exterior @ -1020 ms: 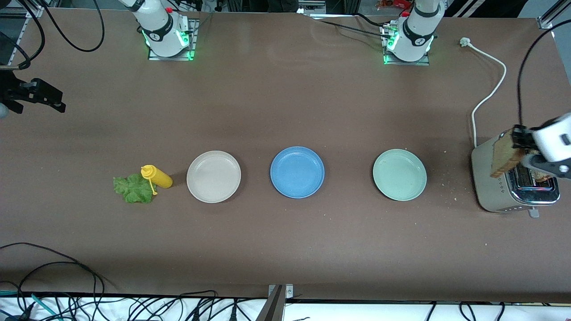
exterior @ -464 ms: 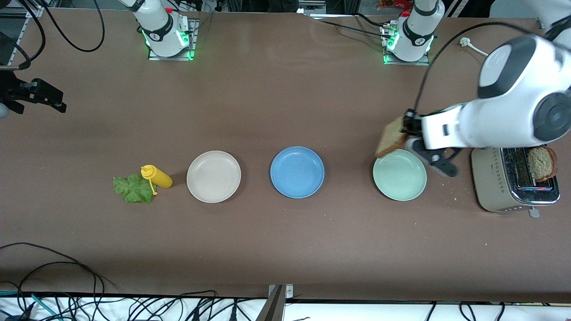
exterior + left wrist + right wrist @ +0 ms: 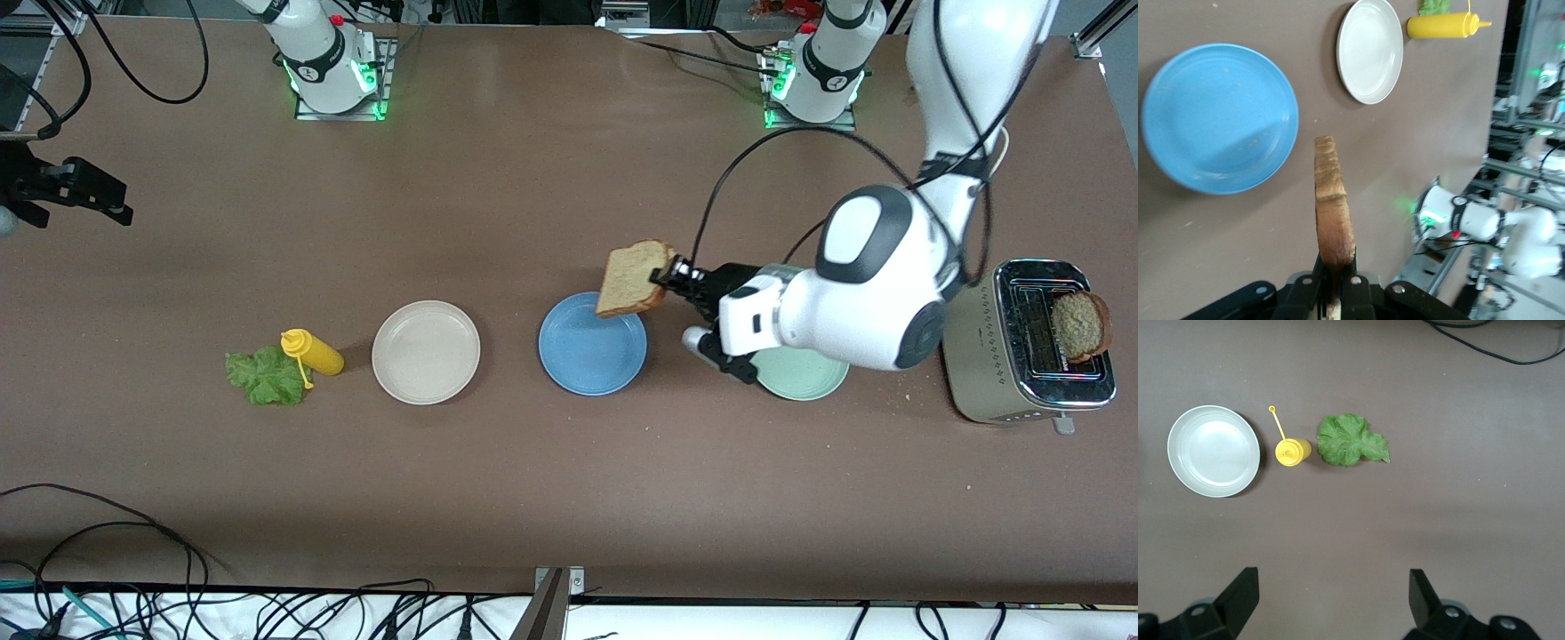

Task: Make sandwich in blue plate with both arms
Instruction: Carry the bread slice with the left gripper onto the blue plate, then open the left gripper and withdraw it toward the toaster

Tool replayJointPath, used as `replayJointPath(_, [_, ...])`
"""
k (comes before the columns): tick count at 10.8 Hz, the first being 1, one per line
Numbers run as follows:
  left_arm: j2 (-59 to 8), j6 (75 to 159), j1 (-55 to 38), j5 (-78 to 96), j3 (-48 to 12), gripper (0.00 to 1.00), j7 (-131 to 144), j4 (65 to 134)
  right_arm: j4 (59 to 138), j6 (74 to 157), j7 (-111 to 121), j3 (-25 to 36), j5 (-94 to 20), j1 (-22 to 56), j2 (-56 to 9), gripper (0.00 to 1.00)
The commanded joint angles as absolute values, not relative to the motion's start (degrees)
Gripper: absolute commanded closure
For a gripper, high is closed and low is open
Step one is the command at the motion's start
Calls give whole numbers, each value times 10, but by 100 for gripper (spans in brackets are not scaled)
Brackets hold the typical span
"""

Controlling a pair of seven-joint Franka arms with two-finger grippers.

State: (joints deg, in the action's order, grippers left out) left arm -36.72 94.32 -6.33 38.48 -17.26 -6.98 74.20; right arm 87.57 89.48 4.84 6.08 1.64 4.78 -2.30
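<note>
Left claw [image 3: 662, 277] — bread slice [image 3: 631, 278] moved | over blue plate [image 3: 587, 356] rim

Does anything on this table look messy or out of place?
Slightly. The lettuce lies straight on the bare table beside the yellow bottle, not on any plate. Pale crumbs are scattered around the toaster, where a second bread slice sticks up from a slot.

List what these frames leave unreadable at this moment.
- Pale green plate: front view, mostly covered by the left arm.
- Second bread slice: lower part hidden inside the toaster.
- Right end effector: cut off at the front view's edge; the right wrist view shows only its open fingertips.
</note>
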Motion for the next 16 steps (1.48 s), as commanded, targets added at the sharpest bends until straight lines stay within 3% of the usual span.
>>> replayJointPath(1, [-458, 1025, -78, 454, -170, 100, -137, 730, 864, 891, 47, 68, 4, 45, -26, 0])
replayJointPath(7, [-549, 1095, -78, 520, -168, 99, -279, 734, 864, 891, 47, 69, 3, 45, -26, 0])
replayJointPath(8, [-551, 1099, -78, 519, -168, 66, -279, 736, 864, 891, 47, 69, 3, 45, -26, 0])
replayJointPath(9, [-555, 1100, -79, 515, -167, 1, -284, 742, 864, 891, 47, 69, 3, 45, -26, 0])
replayJointPath(16, [-512, 1100, -64, 365, -149, 0, -311, 749, 864, 891, 47, 69, 3, 45, -26, 0])
